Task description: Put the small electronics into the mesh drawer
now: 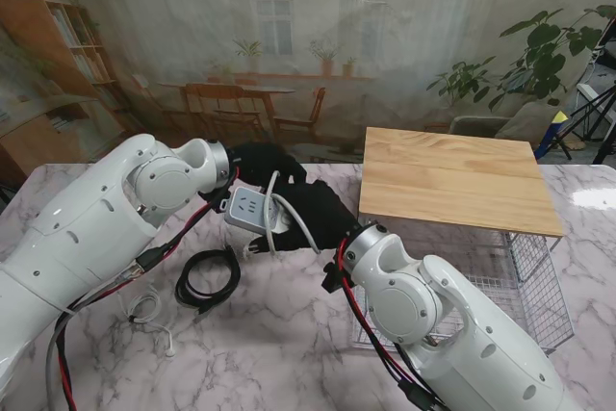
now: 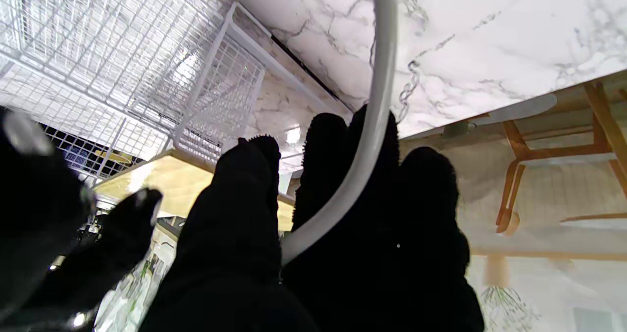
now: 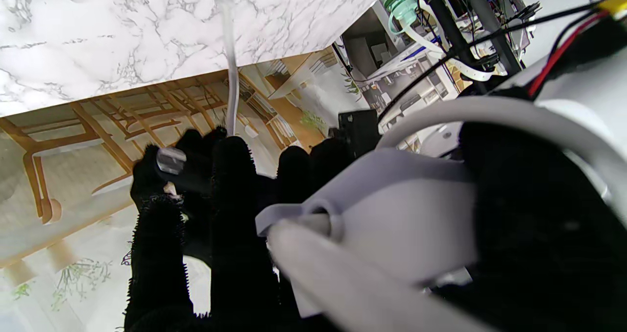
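Holding power strip mid-air, both hands: left hand and right hand closed on it, left of drawer. Rigid, light body; stiff trailing cord. Grip body, not cord.

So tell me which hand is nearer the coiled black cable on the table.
Right. The left hand is up at the power strip, just beyond the coiled black cable. The right hand is at the strip too, but off to the cable's right, slightly nearer.
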Available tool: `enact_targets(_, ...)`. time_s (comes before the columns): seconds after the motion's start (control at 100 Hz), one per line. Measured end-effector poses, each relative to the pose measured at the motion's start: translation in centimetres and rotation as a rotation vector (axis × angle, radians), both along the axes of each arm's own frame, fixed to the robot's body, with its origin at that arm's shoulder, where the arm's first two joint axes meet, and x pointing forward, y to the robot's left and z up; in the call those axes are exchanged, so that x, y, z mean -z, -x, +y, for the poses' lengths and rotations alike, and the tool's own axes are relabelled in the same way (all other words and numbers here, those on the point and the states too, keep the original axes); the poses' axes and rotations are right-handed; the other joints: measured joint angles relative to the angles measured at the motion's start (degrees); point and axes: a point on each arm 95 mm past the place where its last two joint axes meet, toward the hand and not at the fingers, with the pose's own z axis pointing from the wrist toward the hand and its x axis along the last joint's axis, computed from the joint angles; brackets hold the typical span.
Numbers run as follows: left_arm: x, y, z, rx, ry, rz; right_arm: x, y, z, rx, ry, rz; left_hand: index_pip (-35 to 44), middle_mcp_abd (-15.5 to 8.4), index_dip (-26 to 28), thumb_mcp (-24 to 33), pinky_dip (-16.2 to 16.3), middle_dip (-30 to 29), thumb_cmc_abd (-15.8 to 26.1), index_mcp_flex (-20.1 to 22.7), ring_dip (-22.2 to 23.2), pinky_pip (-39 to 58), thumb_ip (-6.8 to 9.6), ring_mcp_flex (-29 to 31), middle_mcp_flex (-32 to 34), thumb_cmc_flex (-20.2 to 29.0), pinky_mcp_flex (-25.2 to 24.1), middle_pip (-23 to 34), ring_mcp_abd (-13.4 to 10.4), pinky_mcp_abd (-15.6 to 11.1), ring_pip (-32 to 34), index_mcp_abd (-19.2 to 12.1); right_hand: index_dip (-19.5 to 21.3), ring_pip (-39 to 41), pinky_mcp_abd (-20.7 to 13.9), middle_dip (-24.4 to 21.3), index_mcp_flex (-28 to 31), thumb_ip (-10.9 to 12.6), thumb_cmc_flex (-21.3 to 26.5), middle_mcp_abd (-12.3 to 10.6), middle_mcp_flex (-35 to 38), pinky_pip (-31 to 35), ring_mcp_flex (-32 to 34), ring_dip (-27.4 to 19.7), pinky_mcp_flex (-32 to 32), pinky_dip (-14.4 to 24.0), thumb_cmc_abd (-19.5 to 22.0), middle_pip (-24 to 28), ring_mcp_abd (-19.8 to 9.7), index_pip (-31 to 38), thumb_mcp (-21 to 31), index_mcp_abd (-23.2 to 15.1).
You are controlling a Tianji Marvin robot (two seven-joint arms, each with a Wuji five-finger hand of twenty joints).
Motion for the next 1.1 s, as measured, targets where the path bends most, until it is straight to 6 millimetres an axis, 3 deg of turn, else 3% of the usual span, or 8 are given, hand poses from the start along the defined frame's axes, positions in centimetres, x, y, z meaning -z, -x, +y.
enact_targets(0.29, 2.4, 1.3, -1.1, 0.106, -0.069, 0.062, -0.7, -0.3, -0.5, 0.044, -0.038, -0.019, -0.03, 0.0, -0.12, -0.1, 0.66, 0.69, 0.54, -0.19, 1.3, 0.03, 0.0, -0.53, -0.08, 0.01, -0.37, 0.12, 0.05, 0.0, 0.71, 0.0, 0.0, 0.0, 0.0, 0.0, 0.0, 0.0, 0.0, 0.13, 1.22, 0.0, 0.02, 0.0, 0.45, 0.0, 0.0, 0.02, 0.0, 0.0, 0.0, 0.0)
enact_targets(0.8, 4.9, 2.2, -2.3, 0.192, -0.153, 0.112, -1.2, -0.5, -1.1, 0.09, -0.084, -0.031, -0.03, 0.0, -1.76, -0.11, 0.7, 0.66, 1.27, -0.81, 1.32, 0.05, 0.0, -0.69, -0.18, 0.19, -0.62, 0.61, 0.12, 0.0, 0.86, 0.01, 0.0, 0.02, 0.04, 0.0, 0.0, 0.0, 0.0, 0.22, 1.4, 0.0, 0.53, 0.76, 0.47, 0.0, 0.0, 2.09, 0.0, 0.0, 0.0, 0.0)
enact_targets(0.84, 4.9, 2.1, -2.2, 0.185, -0.141, 0.106, -1.2, -0.5, -1.1, 0.093, -0.085, -0.032, -0.92, -0.02, -4.88, -0.1, 0.7, -1.63, 1.57, -0.83, -0.08, -0.3, 0.06, -1.03, -0.69, 0.39, -1.05, -0.77, 0.12, 0.0, -0.01, 0.32, 0.0, 0.02, 0.04, 0.0, 0.0, 0.0, 0.0, 0.22, 1.4, 0.0, 0.53, 0.64, 0.47, 0.0, 0.0, 2.09, 0.0, 0.0, 0.0, 0.0)
enact_targets(0.88, 4.8, 2.0, -2.1, 0.169, -0.115, 0.088, -1.3, -0.6, -1.2, 0.096, -0.084, -0.035, -5.63, -0.05, -8.48, 0.79, -0.05, -5.11, 1.98, -1.78, -1.73, -2.86, 1.17, -2.67, -2.33, 0.19, -2.57, -3.73, 0.34, 0.0, -3.41, 0.59, 0.0, 0.02, 0.04, 0.0, 0.0, 0.0, 0.0, 0.22, 1.35, 0.0, 0.17, 0.59, 0.48, 0.0, 0.0, 2.09, 0.0, 0.0, 0.0, 0.0)
enact_targets(1.01, 5.1, 2.1, -1.4, 0.128, -0.057, 0.055, -1.4, -0.7, -1.4, 0.106, -0.08, -0.038, -21.38, 1.15, -15.93, 1.43, -3.54, -17.13, 3.68, -8.83, -8.04, -11.88, 2.27, -10.97, -13.47, -10.33, -9.88, -13.68, 1.7, -0.05, -13.32, 5.42, 0.0, 0.02, 0.07, 0.0, 0.0, 0.0, 0.0, 0.22, 1.3, 0.0, 0.14, 0.57, 0.48, 0.0, 0.0, 2.09, 0.0, 0.0, 0.0, 0.0)
enact_targets(1.1, 5.1, 2.3, -1.0, 0.12, -0.048, 0.052, -1.4, -0.7, -1.5, 0.108, -0.077, -0.037, -29.09, 2.59, -20.79, 1.13, -6.25, -21.67, 3.68, -14.31, -11.66, -17.82, 2.27, -17.99, -23.96, -14.11, -15.69, -18.38, 2.7, -0.24, -18.16, 7.82, 0.0, 0.02, 0.08, 0.0, 0.0, 0.0, 0.0, 0.22, 1.3, 0.0, 0.13, 0.57, 0.48, 0.0, 0.0, 2.09, 0.0, 0.0, 0.0, 0.0)
